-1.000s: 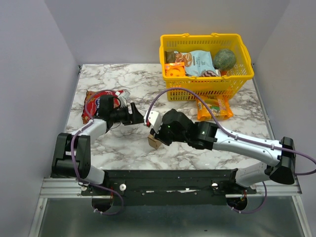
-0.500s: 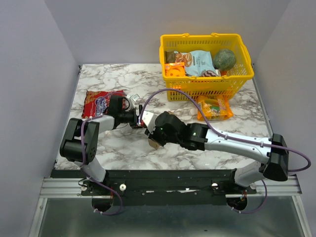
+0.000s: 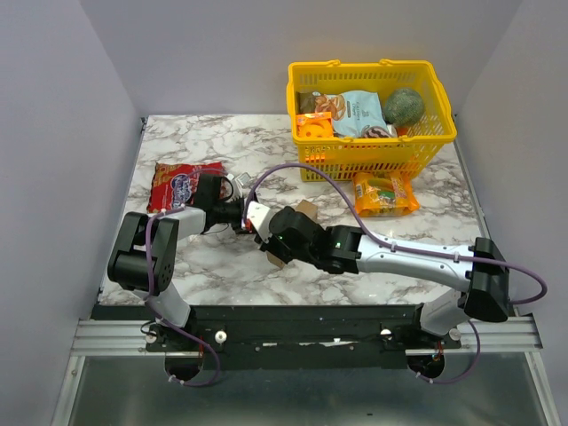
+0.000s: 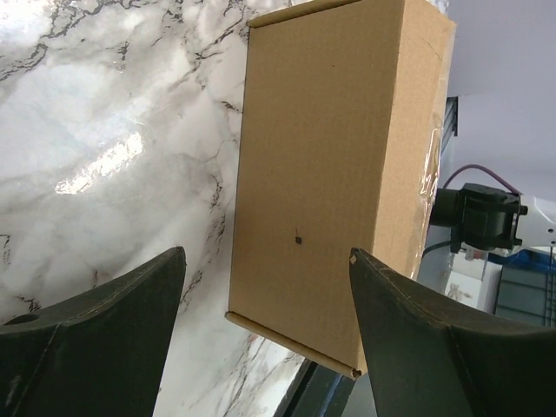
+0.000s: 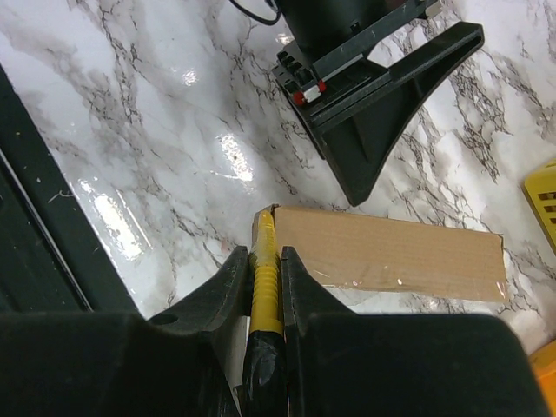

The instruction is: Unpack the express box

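Since the right fingers (image 5: 208, 302) are clamped on a yellow tool (image 5: 265, 280) whose tip meets a short end of the express box (image 5: 382, 254) lying on the tabletop (image 5: 130, 104), any cut would likely run along the box's long axis, away from that tip; the left fingers (image 4: 104, 339), spread apart, hang just beside the box's long edge

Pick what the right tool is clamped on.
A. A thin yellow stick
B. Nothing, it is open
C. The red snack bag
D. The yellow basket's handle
A: in the right wrist view the right tool is closed tight on a thin yellow stick, whose tip sits at a corner of the express box.
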`<state>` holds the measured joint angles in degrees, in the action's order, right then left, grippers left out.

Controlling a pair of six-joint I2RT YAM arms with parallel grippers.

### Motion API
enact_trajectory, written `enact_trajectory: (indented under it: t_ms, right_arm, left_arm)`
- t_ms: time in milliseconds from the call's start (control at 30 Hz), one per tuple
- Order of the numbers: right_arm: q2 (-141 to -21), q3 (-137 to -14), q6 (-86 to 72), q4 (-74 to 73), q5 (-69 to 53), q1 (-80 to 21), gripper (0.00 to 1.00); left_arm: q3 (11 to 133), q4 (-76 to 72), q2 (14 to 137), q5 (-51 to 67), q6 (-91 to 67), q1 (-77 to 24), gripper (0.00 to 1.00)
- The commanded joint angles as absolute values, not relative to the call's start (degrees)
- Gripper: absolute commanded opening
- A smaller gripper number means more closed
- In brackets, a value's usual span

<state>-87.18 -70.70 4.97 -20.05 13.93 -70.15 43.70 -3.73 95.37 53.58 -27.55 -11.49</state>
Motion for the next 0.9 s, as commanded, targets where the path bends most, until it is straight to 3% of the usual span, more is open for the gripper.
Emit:
enact_trajectory:
  t_ms: [0,867]
  right_arm:
    - [-88.5,-71.9,5.3,-17.7,17.6,-70.8,0.00]
    - [-89.5,-70.4,6.2,-18.1,16.4,-70.8,0.00]
  left_arm:
    - [43.5,-3.4,94.7,52.2,-26.7,-11.8,0.84]
    - [42.4,-4.1,93.6,51.3,-26.4,-12.0,0.84]
